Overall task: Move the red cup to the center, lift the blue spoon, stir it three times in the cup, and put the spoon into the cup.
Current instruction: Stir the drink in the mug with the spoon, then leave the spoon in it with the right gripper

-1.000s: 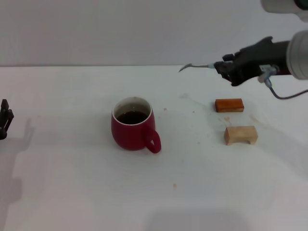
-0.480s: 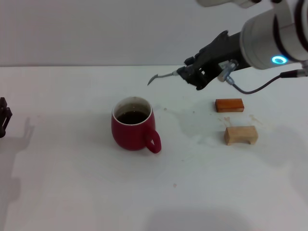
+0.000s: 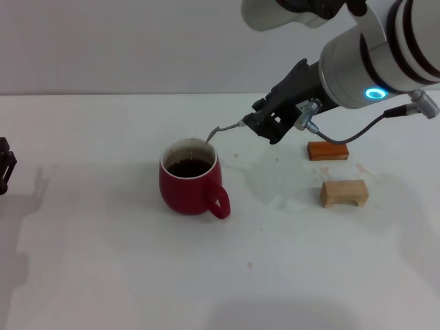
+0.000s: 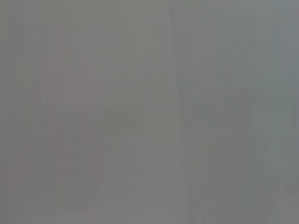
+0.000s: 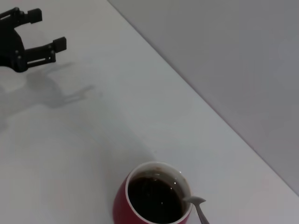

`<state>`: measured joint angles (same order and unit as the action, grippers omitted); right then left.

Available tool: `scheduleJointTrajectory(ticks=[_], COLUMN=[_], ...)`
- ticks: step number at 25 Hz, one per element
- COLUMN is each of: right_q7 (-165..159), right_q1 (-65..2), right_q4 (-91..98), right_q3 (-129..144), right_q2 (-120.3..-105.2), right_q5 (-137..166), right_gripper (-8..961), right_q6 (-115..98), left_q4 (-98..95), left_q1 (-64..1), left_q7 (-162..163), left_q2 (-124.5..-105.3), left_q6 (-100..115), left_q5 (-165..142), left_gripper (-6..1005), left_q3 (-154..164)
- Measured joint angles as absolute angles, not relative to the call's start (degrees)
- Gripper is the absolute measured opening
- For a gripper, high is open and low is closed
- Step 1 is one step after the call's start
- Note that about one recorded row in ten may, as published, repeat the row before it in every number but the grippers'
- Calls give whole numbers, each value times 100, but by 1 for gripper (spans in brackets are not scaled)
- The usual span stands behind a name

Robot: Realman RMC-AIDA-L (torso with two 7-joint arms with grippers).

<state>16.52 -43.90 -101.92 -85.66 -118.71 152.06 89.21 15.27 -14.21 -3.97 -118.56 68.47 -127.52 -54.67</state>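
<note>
The red cup (image 3: 187,187), a squat dark-red mug with dark liquid and its handle turned toward me, stands near the table's middle. My right gripper (image 3: 265,125) hangs above and to the right of it, shut on the blue spoon (image 3: 223,128). Only the spoon's grey metal neck and bowl show, the bowl tip just over the cup's far rim. In the right wrist view the cup (image 5: 156,199) sits below with the spoon (image 5: 198,209) bowl at its rim. My left gripper (image 3: 7,167) is parked at the table's far left edge. It also shows as the left gripper (image 5: 46,29), fingers apart.
An orange-brown flat block (image 3: 327,150) and a tan wooden block (image 3: 344,192) lie right of the cup, under my right arm. The white table (image 3: 103,275) ends at a grey wall behind. The left wrist view shows only flat grey.
My right gripper has carried the spoon leftward from above the blocks, bringing its bowl to the cup's far rim. The cup and the left arm have not moved.
</note>
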Motion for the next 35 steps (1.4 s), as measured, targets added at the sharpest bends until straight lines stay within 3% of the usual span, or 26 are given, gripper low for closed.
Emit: scheduleJointTrajectory(ticks=[35], right_q7=[1716], right_q1=[-5188], right_q4=[-8274], right_q3=[-7919], right_q2=[-11896], right_q5=[14776], right_gripper=[160], right_q6=[8021], left_q4=[1556], left_q1=[-1455], left_q7=[-372], left_q2=[-11865], left_q6=[6833], left_q5=[-12753], left_gripper=[833], left_q3=[-5433])
